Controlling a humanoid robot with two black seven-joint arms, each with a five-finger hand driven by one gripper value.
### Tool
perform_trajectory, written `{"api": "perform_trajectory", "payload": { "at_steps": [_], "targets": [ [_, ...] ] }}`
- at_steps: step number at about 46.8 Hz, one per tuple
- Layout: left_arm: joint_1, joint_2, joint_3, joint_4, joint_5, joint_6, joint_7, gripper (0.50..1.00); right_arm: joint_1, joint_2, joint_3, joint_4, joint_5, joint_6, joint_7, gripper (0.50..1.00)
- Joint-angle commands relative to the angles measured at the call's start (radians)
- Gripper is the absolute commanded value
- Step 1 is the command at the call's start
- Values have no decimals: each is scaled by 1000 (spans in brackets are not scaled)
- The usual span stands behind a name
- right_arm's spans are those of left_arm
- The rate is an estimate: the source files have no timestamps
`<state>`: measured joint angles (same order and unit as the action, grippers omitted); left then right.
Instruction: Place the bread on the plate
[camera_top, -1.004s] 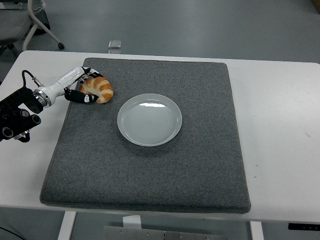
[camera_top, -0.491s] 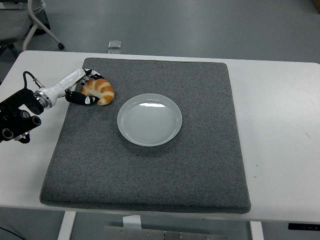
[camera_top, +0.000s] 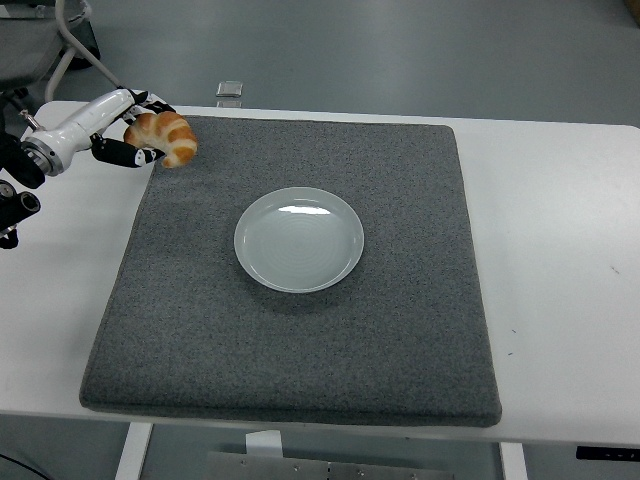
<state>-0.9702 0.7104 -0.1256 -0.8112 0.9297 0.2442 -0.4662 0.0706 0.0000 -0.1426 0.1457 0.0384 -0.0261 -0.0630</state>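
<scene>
A golden croissant-shaped bread (camera_top: 165, 137) is held in my left hand (camera_top: 135, 128), lifted above the far left corner of the grey mat (camera_top: 300, 330). The hand's black fingers (camera_top: 120, 153) curl around the bread's left side. An empty pale round plate (camera_top: 299, 239) sits on the mat, a little left of its middle, to the right of and nearer than the bread. The left arm comes in from the left edge. The right arm is out of view.
The grey mat covers most of the white table (camera_top: 560, 220). A small grey object (camera_top: 230, 90) lies on the floor beyond the table's far edge. A chair base (camera_top: 75, 50) stands at the top left.
My left hand has lifted the bread off the mat and moved it up and to the left, away from the plate.
</scene>
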Motion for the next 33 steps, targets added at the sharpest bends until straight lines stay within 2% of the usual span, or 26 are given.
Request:
{"api": "perform_trajectory", "payload": {
  "at_steps": [1,7,24,33],
  "targets": [
    [-34,26,1,0,0,-6,0,500,0,0,0,0,0,0,0,930],
    [-94,47,1,0,1,-36,0,500,2,0,0,0,0,0,0,930],
    [-275,40,6,-8,1,-140,11,500,2,0,0,0,0,0,0,930],
    [-361,27,110,-131,0,-123,29,500,2,0,0,0,0,0,0,930]
  ]
}}
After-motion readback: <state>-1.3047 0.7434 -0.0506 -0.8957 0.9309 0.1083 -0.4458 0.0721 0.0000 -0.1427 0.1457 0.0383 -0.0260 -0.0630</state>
